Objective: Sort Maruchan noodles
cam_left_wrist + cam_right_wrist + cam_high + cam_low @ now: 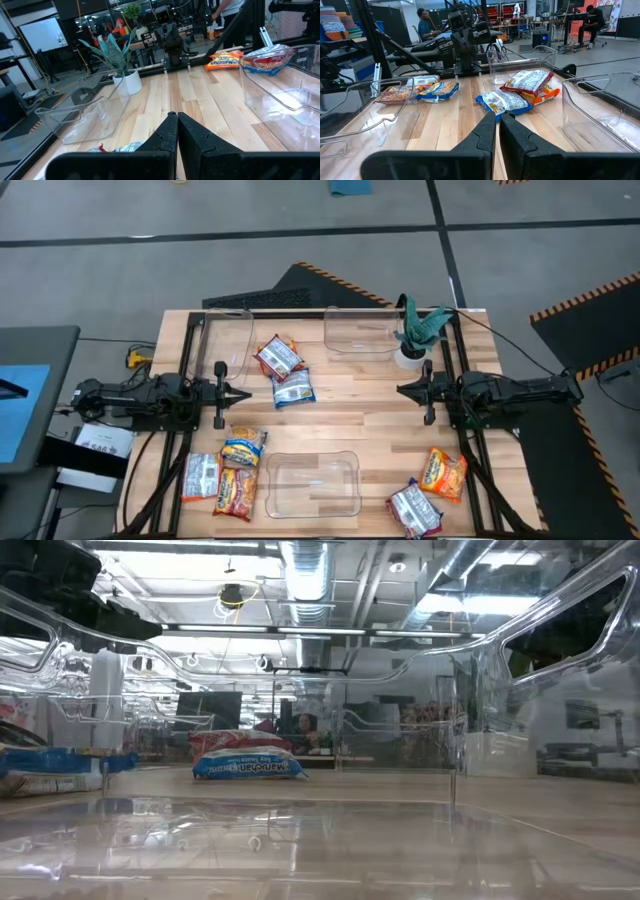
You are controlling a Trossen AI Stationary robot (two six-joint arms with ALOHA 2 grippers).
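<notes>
Clearly, the sorting has not begun yet. The left gripper is clenched on nothing and waits at the left side of the table, with its tip pointing to the middle. The right gripper is at the right side, pointing inward; its fingers are almost together and nothing is between them.

Just beside the left gripper, three packets lie in the middle: a red-and-silver packet on top of an orange one and, touching them, a blue packet. At the near left lies a group of three: a blue-and-yellow packet, a silver packet and an orange packet. At the near right an orange-yellow packet touches a red-and-white packet.

The three clear bins, namely the far left bin, the far middle bin and the near bin, hold no packet. So every visible packet remains to be sorted.
</notes>
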